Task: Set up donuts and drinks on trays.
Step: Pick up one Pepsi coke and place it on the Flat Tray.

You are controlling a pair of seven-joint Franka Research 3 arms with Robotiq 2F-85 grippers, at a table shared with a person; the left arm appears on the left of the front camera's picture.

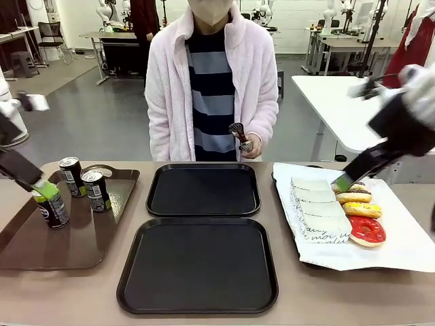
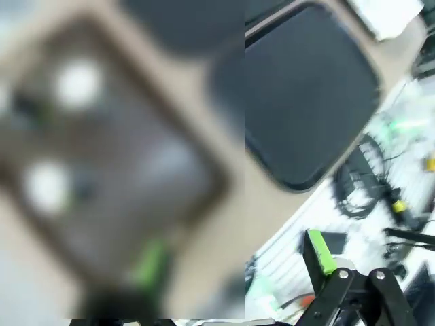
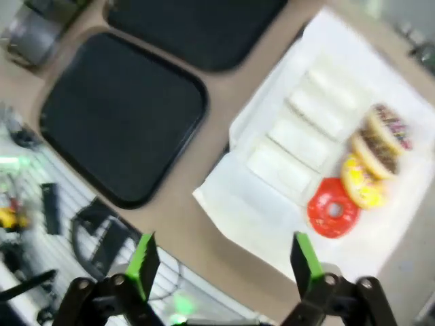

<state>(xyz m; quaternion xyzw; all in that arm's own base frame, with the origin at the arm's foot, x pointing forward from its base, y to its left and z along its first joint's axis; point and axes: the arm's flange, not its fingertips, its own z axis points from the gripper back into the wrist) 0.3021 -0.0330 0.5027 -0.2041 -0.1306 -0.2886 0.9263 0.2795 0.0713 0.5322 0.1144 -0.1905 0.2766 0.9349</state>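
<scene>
Tan table (image 1: 340, 293), grey floor (image 1: 102, 125) beyond — left tool (image 1: 43, 187) and right tool (image 3: 224, 255) both spread wide, empty.

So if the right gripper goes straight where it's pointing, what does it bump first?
Most likely the white paper under the donuts, near the paper sleeves. The right gripper hangs open above it, so the exact spot is unsure.
</scene>
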